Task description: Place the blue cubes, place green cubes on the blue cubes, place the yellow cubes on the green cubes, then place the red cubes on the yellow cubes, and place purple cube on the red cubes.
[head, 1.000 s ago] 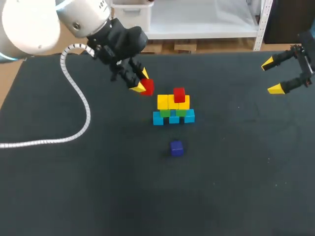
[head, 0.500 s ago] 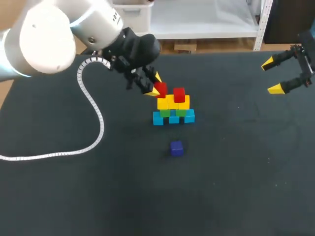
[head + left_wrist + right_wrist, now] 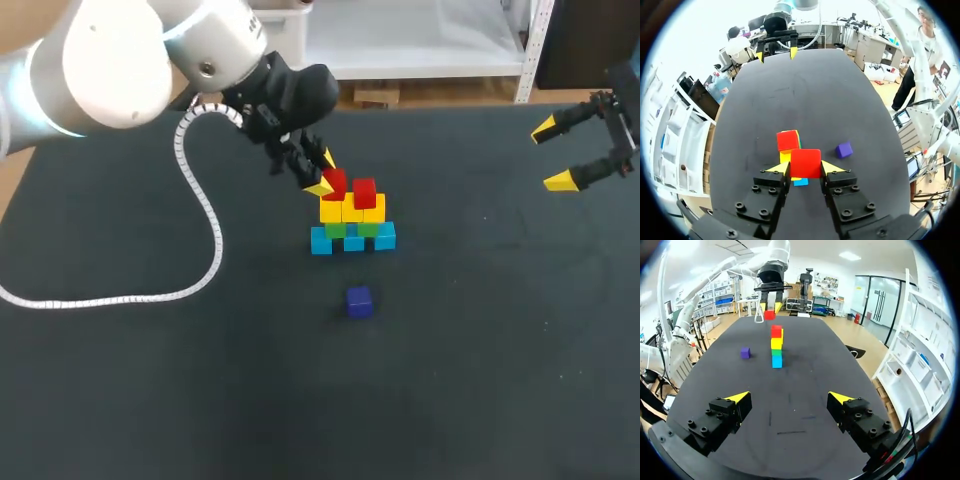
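Near the middle of the dark table point(image 3: 480, 350) stands a small stepped stack: blue cubes point(image 3: 353, 240) at the base, green cubes point(image 3: 350, 229) on them, yellow cubes point(image 3: 352, 209) above, and one placed red cube point(image 3: 364, 192) on top. The left gripper point(image 3: 323, 173) clamps a second red cube point(image 3: 805, 163) between its yellow tips, just beside the placed one and over the near end of the yellow row. I cannot tell whether it touches the yellow.

The purple cube point(image 3: 359, 301) lies alone on the table, apart from the stack. The right gripper point(image 3: 553, 155) hangs with fingers spread and holding nothing, well apart at the far side.

The likely risk: lowering off-centre could let the held cube overhang and tip off, or a fingertip could nudge the placed red cube and shift the stack.
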Tool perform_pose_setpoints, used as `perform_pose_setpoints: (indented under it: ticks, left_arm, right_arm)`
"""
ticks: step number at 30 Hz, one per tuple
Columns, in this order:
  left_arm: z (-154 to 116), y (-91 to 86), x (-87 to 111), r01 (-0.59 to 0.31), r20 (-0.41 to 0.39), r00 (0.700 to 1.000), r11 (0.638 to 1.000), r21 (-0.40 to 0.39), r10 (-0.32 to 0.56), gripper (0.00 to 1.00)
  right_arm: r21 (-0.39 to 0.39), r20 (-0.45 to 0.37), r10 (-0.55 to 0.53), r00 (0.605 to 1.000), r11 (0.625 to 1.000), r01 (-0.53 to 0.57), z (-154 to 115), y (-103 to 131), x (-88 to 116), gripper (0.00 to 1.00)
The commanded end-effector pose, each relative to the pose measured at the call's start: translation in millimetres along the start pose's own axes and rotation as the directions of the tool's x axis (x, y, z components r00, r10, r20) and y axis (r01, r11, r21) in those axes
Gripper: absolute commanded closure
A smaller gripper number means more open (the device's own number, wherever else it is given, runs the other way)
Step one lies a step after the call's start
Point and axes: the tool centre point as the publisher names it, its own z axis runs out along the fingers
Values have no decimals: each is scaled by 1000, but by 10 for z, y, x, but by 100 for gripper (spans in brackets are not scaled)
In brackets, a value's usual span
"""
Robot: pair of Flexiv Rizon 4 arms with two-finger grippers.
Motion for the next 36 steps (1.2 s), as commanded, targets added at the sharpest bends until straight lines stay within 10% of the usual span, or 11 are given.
perform_pose_setpoints:
  ticks: [1,36]
  left_arm:
    - [85,92,-44,10,-23,1000,1000,28,-10,100]
    - [276,223,92,79,-47,996,997,14,-78,100]
  right_arm:
    - [0,1,-1,1000,1000,1,4,-4,2,0]
    - [0,1,-1,1000,1000,1,4,-4,2,0]
